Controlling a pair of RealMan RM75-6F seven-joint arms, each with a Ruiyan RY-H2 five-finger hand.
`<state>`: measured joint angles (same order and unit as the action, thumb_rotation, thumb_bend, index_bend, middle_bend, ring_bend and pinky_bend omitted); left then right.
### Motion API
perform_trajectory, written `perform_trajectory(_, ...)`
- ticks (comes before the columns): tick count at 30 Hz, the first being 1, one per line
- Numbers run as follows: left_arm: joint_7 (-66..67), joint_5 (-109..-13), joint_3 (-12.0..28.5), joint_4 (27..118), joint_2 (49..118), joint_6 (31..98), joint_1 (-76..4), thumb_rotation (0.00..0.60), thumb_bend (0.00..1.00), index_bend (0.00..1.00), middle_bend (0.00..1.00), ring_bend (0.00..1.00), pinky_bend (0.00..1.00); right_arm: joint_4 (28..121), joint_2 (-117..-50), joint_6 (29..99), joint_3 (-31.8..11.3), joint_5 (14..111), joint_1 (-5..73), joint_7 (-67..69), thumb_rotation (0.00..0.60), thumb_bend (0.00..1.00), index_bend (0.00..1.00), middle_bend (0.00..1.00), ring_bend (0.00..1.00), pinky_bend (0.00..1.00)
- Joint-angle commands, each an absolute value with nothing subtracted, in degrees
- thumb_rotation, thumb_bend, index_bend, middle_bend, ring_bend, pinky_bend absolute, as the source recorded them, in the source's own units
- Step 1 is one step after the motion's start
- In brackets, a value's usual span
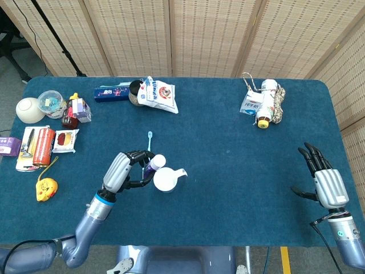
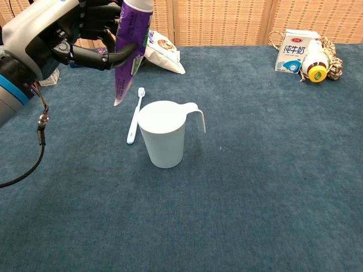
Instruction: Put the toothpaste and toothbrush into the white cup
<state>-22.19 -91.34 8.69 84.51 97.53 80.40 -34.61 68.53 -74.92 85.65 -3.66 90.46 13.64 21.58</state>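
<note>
My left hand point(image 1: 122, 171) point(image 2: 62, 37) grips the purple toothpaste tube point(image 2: 128, 51) point(image 1: 153, 163), held nearly upright with its white cap up and its crimped end down. It hangs in the air just left of the white cup point(image 2: 165, 134) point(image 1: 165, 178), above the table. The light blue toothbrush point(image 2: 135, 115) point(image 1: 149, 142) lies on the blue cloth beside the cup's left side, bristles toward the far end. My right hand point(image 1: 324, 180) hovers open near the table's right edge, far from the cup, and appears only in the head view.
A snack bag point(image 1: 158, 95), a jar point(image 1: 136, 91) and a blue box point(image 1: 111, 93) sit at the back. A milk carton and bottle with rope point(image 1: 262, 103) lie back right. Bowls, packets and a yellow tape measure point(image 1: 44, 189) crowd the left edge.
</note>
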Motion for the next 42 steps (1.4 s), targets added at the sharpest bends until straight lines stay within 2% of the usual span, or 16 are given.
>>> perform_trajectory(1,-28.43,-91.58,10.08,77.86,103.81,82.06,-35.82,0.6,0.42,0.45,0.51,0.5,0.56,68.32,-75.19,85.48,-3.78,90.26,13.66,21.31,0.6,0.0,0.0,0.0,0.0,0.24)
perform_trajectory(8,-32.48,-91.2,9.79,69.71,110.24,81.19,-37.05,0.6,0.42,0.45,0.51,0.5,0.55,67.78,-75.57,84.5,-3.83,90.04,13.96,21.2,0.6,0.0,0.0,0.0,0.0,0.24)
perform_trajectory(21,-33.62,-91.87,9.46,64.9,113.88,81.66,-37.87,0.6,0.42,0.44,0.51,0.5,0.55,67.48,-75.85,84.0,-3.66,90.27,14.12,21.3,0.6,0.0,0.0,0.0,0.0,0.24)
perform_trajectory(28,-35.0,-92.08,9.05,60.68,116.56,81.44,-38.46,0.6,0.41,0.41,0.48,0.44,0.53,67.5,-75.77,84.05,-3.69,90.29,14.08,21.51,0.6,0.0,0.0,0.0,0.0,0.25)
perform_trajectory(30,-34.95,-92.2,8.94,59.73,117.15,81.64,-38.49,0.6,0.41,0.38,0.44,0.39,0.51,67.43,-75.79,84.01,-3.72,90.27,14.09,21.53,0.6,0.0,0.0,0.0,0.0,0.25)
perform_trajectory(32,-34.91,-92.3,8.77,59.17,117.43,81.67,-38.51,0.6,0.41,0.32,0.34,0.31,0.45,67.38,-75.82,83.96,-3.72,90.25,14.11,21.55,0.6,0.0,0.0,0.0,0.0,0.25)
perform_trajectory(34,-35.26,-92.63,8.19,58.65,117.52,81.54,-38.52,0.6,0.41,0.22,0.21,0.19,0.36,67.32,-75.84,83.87,-3.7,90.27,14.14,21.55,0.6,0.0,0.0,0.0,0.0,0.25)
perform_trajectory(36,-35.75,-92.87,7.95,58.27,117.55,82.0,-38.36,0.6,0.41,0.14,0.13,0.11,0.31,67.28,-75.87,83.89,-3.72,90.28,14.15,21.54,0.6,0.0,0.0,0.0,0.0,0.25)
perform_trajectory(38,-36.32,-92.98,7.75,58.47,117.33,82.08,-38.26,0.6,0.41,0.08,0.1,0.08,0.29,67.27,-75.89,83.91,-3.72,90.29,14.15,21.52,0.6,0.0,0.0,0.0,0.0,0.25)
perform_trajectory(42,-36.58,-93.46,7.39,59.2,116.46,82.96,-37.88,0.6,0.41,0.06,0.09,0.06,0.29,67.31,-75.92,83.94,-3.71,90.33,14.13,21.4,0.6,0.0,0.0,0.0,0.0,0.26)
